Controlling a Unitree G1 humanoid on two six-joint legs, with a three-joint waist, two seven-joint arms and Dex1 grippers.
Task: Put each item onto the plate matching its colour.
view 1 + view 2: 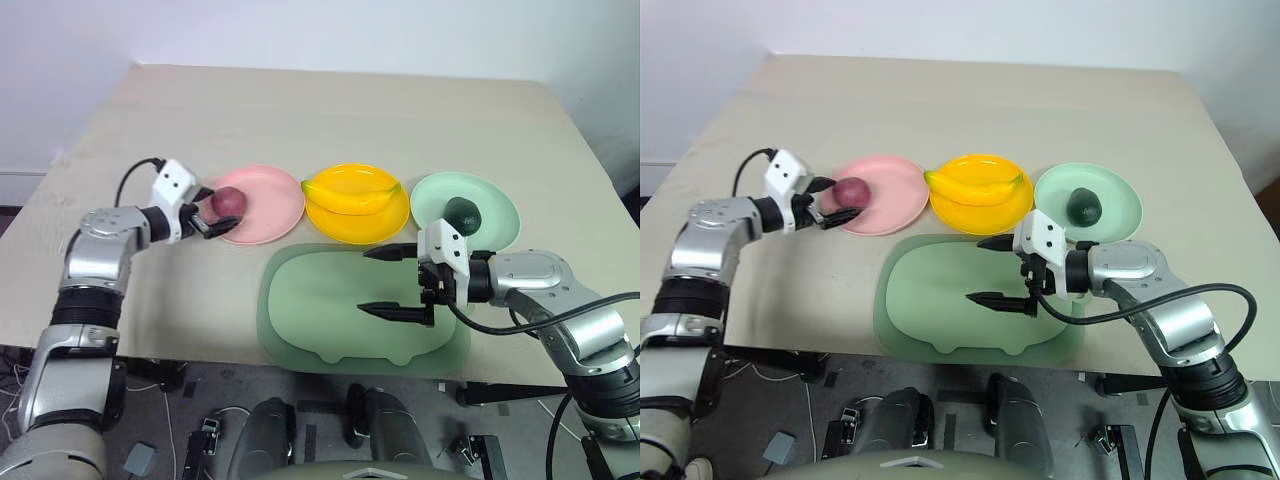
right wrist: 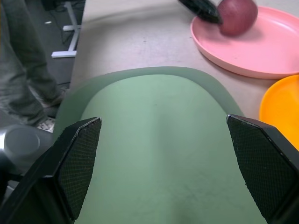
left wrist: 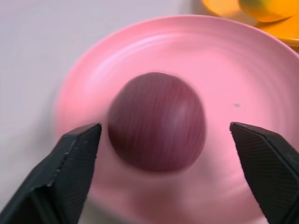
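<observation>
A small round reddish-purple fruit [image 1: 229, 201] lies on the left part of the pink plate [image 1: 270, 205]. My left gripper [image 1: 217, 211] is open, one finger on each side of the fruit [image 3: 156, 121], with a little gap showing at both fingers [image 3: 70, 163]. The curved yellow banana [image 1: 352, 192] rests on the orange-yellow plate [image 1: 350, 222]. On the mint green plate [image 1: 495, 215] sits the dark green avocado [image 1: 464, 213]. My right gripper [image 1: 363, 281] hangs open and empty over the tray, pointing left.
A large sage-green tray [image 1: 320, 320] lies at the table's near edge, in front of the three plates. The beige table [image 1: 330, 110] stretches bare behind the plates. A person's legs [image 2: 18, 70] stand on the floor beside the table.
</observation>
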